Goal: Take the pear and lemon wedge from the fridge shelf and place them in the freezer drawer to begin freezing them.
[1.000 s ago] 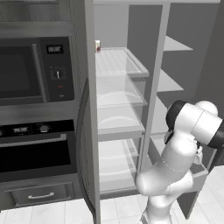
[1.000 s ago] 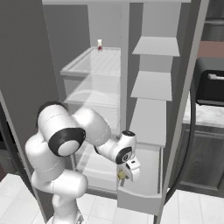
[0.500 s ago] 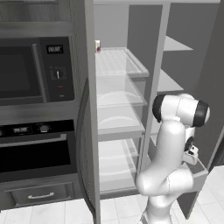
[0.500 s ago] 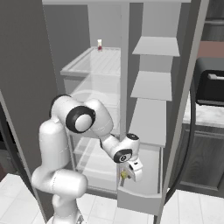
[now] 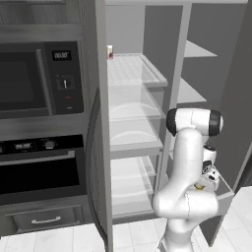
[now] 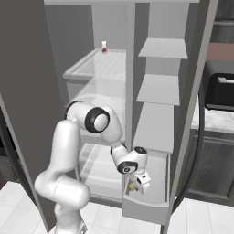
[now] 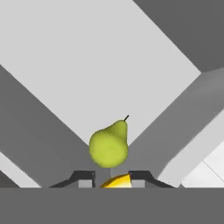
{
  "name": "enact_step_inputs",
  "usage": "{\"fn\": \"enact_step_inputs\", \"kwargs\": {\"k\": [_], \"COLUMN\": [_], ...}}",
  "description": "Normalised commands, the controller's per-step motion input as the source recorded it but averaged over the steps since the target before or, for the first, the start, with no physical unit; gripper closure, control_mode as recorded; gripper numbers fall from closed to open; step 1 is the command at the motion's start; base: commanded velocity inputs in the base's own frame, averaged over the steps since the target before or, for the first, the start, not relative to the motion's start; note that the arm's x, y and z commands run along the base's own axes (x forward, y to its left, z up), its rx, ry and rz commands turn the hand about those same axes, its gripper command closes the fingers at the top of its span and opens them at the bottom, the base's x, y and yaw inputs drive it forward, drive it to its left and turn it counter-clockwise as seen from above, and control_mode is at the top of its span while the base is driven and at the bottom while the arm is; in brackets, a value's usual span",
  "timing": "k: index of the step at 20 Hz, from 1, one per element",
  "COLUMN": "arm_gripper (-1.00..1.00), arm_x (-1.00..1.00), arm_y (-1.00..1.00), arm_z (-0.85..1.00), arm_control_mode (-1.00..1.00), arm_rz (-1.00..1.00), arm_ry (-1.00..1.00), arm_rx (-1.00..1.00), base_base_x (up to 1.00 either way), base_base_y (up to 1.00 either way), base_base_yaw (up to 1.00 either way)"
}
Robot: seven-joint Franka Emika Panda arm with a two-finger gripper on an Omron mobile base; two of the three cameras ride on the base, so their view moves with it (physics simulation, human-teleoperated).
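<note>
No legible text anywhere. Microwave display point(image 5: 61, 55), high and well left of claw point(image 5: 201, 186): pale digits, too blurred to read. Small white jar point(image 5: 110, 51) on top fridge shelf point(image 5: 133, 69), far above claw: red label, no lettering resolvable. Oven control panel point(image 5: 29, 145), left of claw: knobs, markings unreadable.

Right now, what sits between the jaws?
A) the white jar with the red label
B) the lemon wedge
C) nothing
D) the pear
B: in the hand view the yellow lemon wedge is pinched between the dark fingertips, while the pear already lies in the freezer drawer beyond them.
</note>
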Motion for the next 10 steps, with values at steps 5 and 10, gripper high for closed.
{"fn": "enact_step_inputs", "kwargs": {"k": [5,10], "arm_gripper": [1.00,1.00], "arm_x": [0.13,0.04], "arm_y": [-0.12,-0.09], "arm_z": [-0.49,-0.44], "arm_control_mode": [-1.00,-1.00], "arm_rz": [0.00,0.00], "arm_ry": [0.00,0.00], "arm_rx": [0.01,0.00], "base_base_x": [0.00,0.00], "base_base_y": [0.00,0.00], "base_base_yaw": [0.00,0.00]}}
